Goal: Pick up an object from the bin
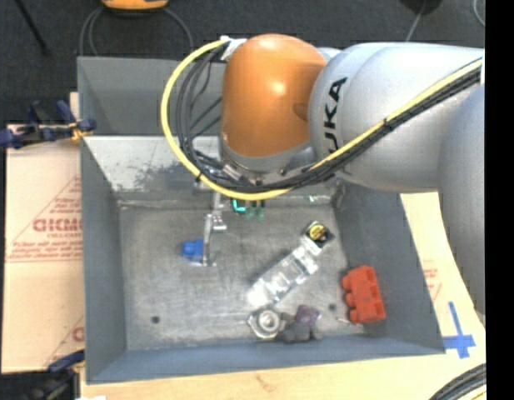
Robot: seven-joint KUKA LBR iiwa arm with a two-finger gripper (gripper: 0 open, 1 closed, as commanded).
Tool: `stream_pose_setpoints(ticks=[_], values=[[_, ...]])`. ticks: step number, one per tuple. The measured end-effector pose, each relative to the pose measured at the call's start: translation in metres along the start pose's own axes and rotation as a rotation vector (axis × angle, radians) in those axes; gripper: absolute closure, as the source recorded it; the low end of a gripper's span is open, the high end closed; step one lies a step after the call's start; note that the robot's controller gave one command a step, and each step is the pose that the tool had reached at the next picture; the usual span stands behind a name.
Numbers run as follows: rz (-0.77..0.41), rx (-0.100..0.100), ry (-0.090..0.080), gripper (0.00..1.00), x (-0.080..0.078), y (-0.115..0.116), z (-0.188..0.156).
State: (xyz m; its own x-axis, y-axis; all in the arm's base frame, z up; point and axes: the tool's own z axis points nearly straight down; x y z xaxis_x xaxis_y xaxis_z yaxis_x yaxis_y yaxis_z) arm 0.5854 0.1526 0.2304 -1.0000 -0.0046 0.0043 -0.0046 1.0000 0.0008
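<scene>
Orange cover (265, 94) on the arm's wrist: nearest the camera, upper centre of frame. Claw (211, 242): below it, down at the bin (102, 265) floor, left of centre; whether spread or closed cannot be told. Blue piece (192, 250): small, on the floor just left of the claw, touching or nearly so. Clear bottle (283, 277): lying slantwise, right of centre. Metal ring (264, 323) and purple lump (301, 324): side by side by the bottom wall. Red block (363, 294): lower right.
</scene>
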Motion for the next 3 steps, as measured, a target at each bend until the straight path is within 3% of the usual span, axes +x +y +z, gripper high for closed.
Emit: stream_pose_setpoints(ticks=[1, 2, 3], values=[[-0.174, 0.003, -0.001, 0.00, -0.018, -0.037, 0.115], [-0.208, -0.001, -0.017, 0.00, -0.020, -0.030, 0.158], [-0.204, -0.004, -0.026, 1.00, -0.023, -0.029, 0.154]])
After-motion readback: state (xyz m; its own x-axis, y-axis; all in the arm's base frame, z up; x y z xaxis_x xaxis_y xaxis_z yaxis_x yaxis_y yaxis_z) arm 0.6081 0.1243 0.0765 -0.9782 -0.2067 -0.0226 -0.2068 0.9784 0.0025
